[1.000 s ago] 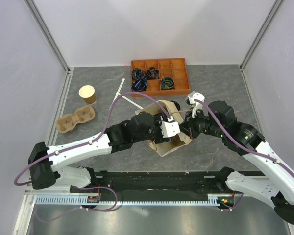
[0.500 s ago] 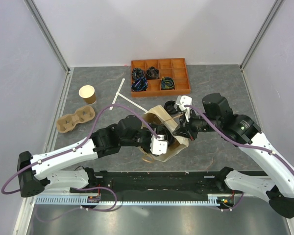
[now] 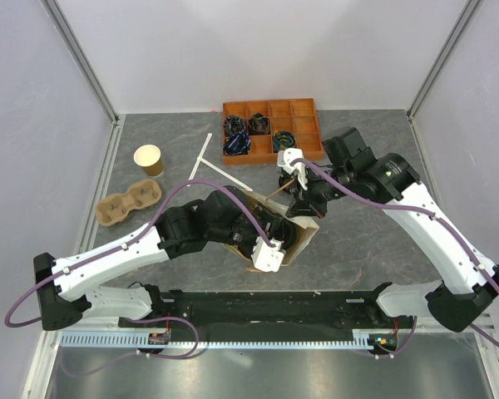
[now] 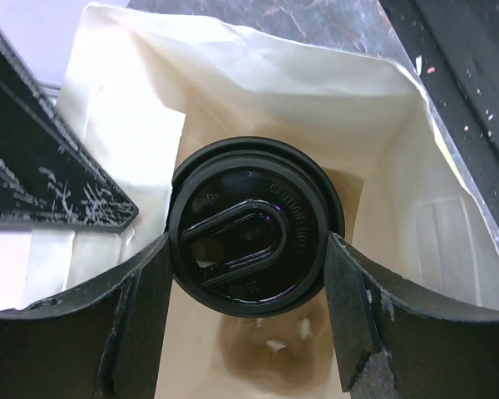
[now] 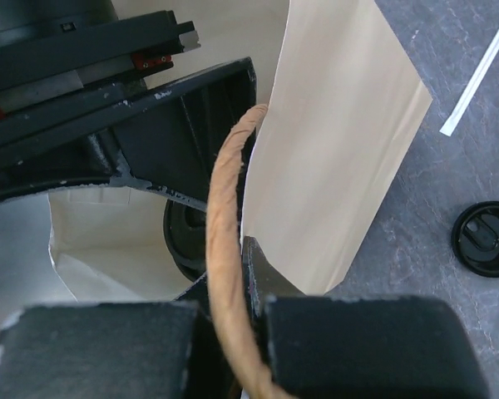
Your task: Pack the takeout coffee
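My left pincer (image 4: 249, 278) is pinching the takeout coffee (image 4: 224, 199) inside the paper bag (image 4: 374, 116), where its black lid (image 4: 258, 237) is hiding the cup's body. My right pincer (image 5: 237, 328), blurred and cut off, is clamping the bag's twisted handle (image 5: 220, 208).

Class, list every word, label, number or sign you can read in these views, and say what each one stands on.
"CAUTION HOT": embossed in an arc on the black lid of the takeout coffee, faint, in the left wrist view.
A small triangle mark on the same lid: whatever is inside it is too small to read.
Loose black lid on the table: its embossing is too blurred to read.
Paper bag: no print shows.
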### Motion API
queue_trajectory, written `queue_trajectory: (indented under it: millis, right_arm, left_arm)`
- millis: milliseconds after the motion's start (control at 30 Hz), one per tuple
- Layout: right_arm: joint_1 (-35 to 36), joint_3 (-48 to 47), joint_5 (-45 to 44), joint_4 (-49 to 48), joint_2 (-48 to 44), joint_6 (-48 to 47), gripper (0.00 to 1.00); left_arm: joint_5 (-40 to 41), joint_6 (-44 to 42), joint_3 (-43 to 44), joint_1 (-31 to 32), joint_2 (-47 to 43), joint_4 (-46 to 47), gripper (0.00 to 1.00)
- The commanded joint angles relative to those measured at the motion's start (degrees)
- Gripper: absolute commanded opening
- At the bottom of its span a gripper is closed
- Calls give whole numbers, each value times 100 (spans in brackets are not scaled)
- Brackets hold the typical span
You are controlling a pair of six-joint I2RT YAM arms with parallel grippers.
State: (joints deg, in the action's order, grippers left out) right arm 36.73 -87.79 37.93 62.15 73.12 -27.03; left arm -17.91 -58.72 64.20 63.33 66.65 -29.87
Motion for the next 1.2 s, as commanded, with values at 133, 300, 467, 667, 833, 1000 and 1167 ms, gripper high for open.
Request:
queue_trajectory:
  millis: [133,300,467,667,833,1000,1167]
  right_arm:
    - [1,-511,478,877,194,-900,0]
    - [62,-546,890,1071,369,-1226,0]
    - [124,-687,1163,1229,702,-1244,0]
    - [133,-757,1366,1317,809,-1077,0]
    - [141,-556,1550,1230,748,-1103,0]
    - [141,-388,1656,1247,730,-1314,0]
    - [141,-520,1673,1440,879,-1559,0]
  left_arm:
    - [-72,-571,524,-5,50,7,14]
    - [68,-422,128,39,163,296,14]
    - [586,-605,-452,206,199,1114,13]
    - [1017,-623,-567,355,261,1194,12]
    - [1193,-544,-987,461,304,1657,12]
    - [1325,-597,-1182,478,471,1870,11]
    - [1255,-483,-1042,470,725,1556,11]
